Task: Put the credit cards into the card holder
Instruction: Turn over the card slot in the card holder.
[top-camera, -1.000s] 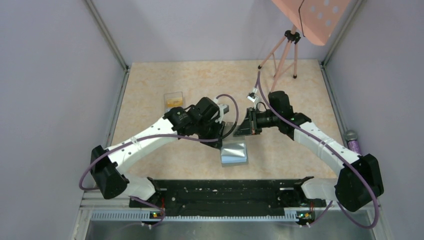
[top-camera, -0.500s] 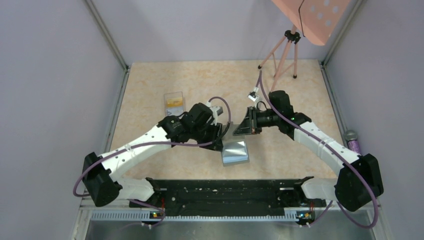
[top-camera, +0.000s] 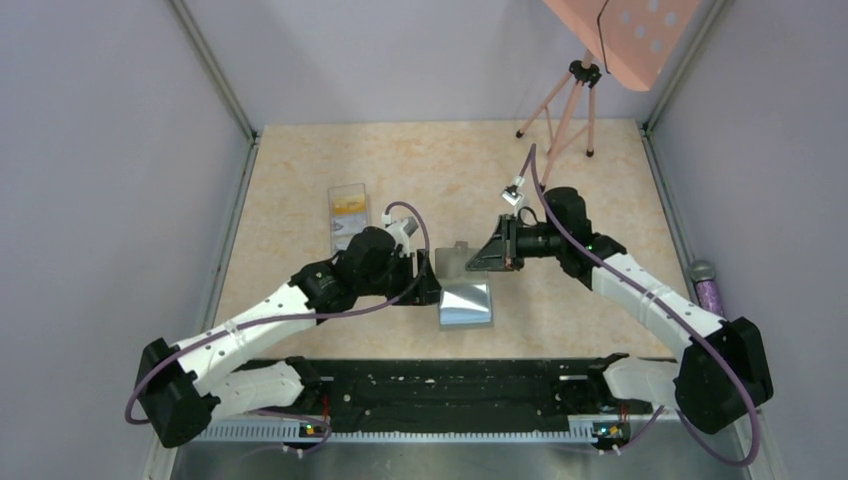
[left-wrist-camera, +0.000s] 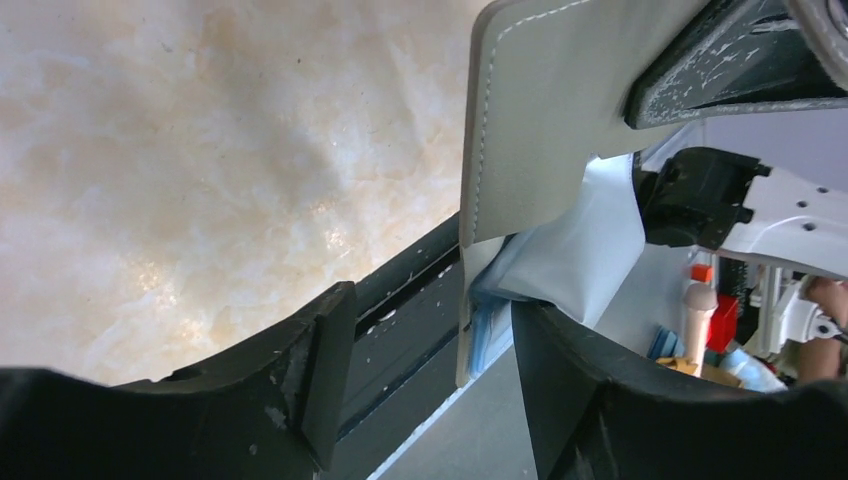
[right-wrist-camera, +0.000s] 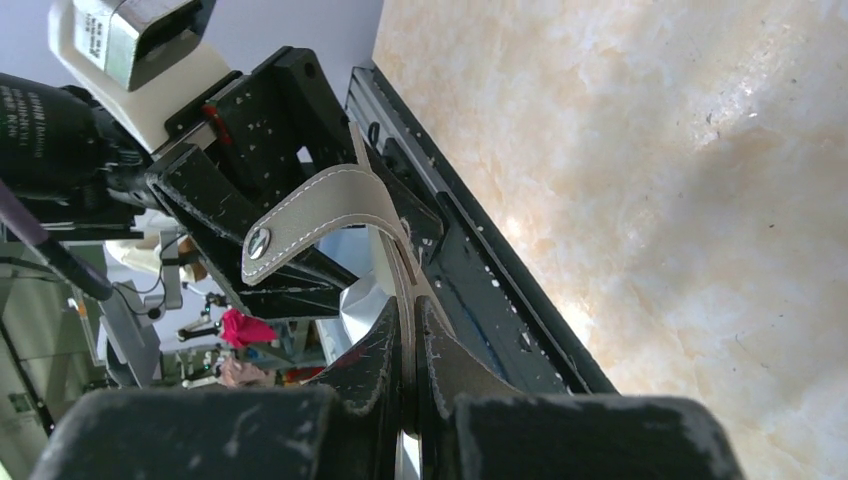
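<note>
The card holder (left-wrist-camera: 545, 120) looks like matt grey leather with pale stitching; its snap (right-wrist-camera: 258, 243) is shiny metal. The table (left-wrist-camera: 200, 150) is smooth, glossy, marbled beige.

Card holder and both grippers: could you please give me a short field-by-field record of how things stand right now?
card holder: open, light blue inside showing, between both grippers
right gripper: shut on a grey flap, just below the snap tab
left gripper: open, fingers either side of the card holder's edge
credit cards: orange, in the clear box, apart from the card holder
cards in card holder: none visible
</note>
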